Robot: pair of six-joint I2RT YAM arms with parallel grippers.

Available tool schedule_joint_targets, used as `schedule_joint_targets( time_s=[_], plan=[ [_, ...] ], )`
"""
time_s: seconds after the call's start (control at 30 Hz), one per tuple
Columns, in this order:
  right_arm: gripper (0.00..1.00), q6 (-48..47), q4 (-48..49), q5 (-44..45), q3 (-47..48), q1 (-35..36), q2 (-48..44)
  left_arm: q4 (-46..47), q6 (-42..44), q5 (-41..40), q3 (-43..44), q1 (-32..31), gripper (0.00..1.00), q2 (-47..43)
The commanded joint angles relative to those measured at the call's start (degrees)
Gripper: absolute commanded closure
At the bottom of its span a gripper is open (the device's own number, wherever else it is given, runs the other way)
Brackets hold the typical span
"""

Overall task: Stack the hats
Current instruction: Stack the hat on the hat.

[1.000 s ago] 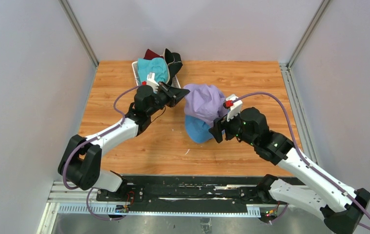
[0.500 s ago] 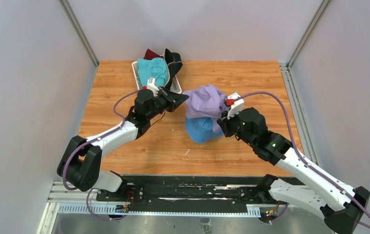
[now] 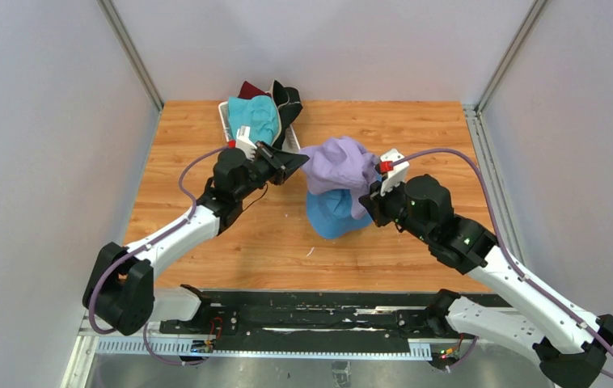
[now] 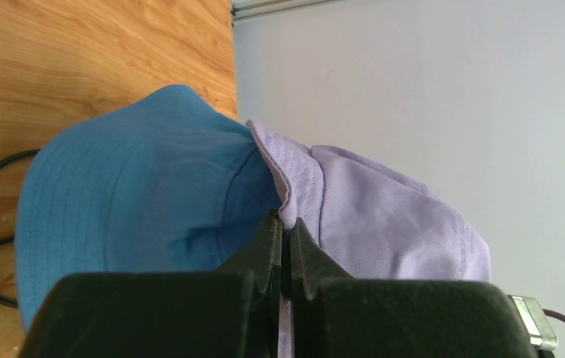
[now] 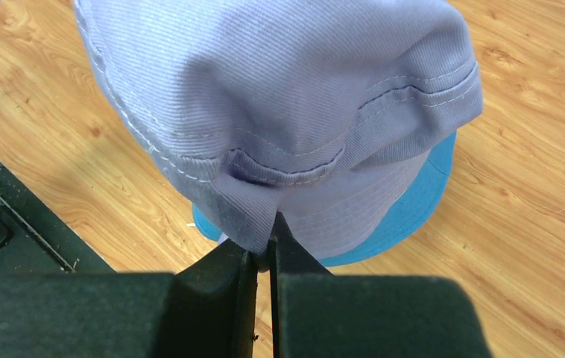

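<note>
The lavender hat (image 3: 340, 166) hangs in the air above the blue hat (image 3: 331, 217) in the middle of the table (image 3: 424, 137), its brim pinched between the left gripper (image 3: 293, 164) and the right gripper (image 3: 365, 202) on opposite sides, while the white basket (image 3: 224, 118) at the far edge holds a teal hat (image 3: 255, 115), with a dark red hat (image 3: 248, 87) and a black hat (image 3: 287, 101) bunched at its far side

Overhead looks down; both wrists (close) share lavender hat (image 4: 384, 216).
</note>
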Motion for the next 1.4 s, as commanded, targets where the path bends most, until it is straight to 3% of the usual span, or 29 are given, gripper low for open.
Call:
schedule_joint_targets(
  time_s=[0.0,0.13,0.2,0.37,0.67,1.1,1.37],
  plan=[
    [0.99,-0.20,-2.38,-2.39,2.23,1.84,-1.58,-2.54,1.78,-1.68,-0.69,-0.21,1.00,-3.30],
    [0.93,0.66,-4.33,-2.32,1.67,2.65,-2.65,-4.18,2.36,-1.83,-1.94,-0.23,1.00,-5.03],
    [0.79,1.19,-4.98,-2.26,0.91,2.97,-3.78,-4.20,2.07,-1.50,-2.55,-0.24,1.00,-5.14],
    [0.61,2.02,-6.31,-0.65,-0.16,3.25,-5.76,-4.58,1.96,-1.62,-3.62,-0.48,1.00,-4.87],
    [0.56,1.12,-6.40,1.77,1.25,3.31,-6.01,-4.94,2.36,-2.62,-1.09,-0.83,1.00,-1.34],
    [0.52,-2.57,-3.81,9.04,6.36,3.30,-1.19,-5.32,4.01,0.36,12.19,-1.06,1.00,11.28],
    [0.48,-5.47,-1.71,12.03,9.49,3.16,0.56,-5.13,4.15,0.77,8.17,-1.02,1.00,12.14]
  ],
)
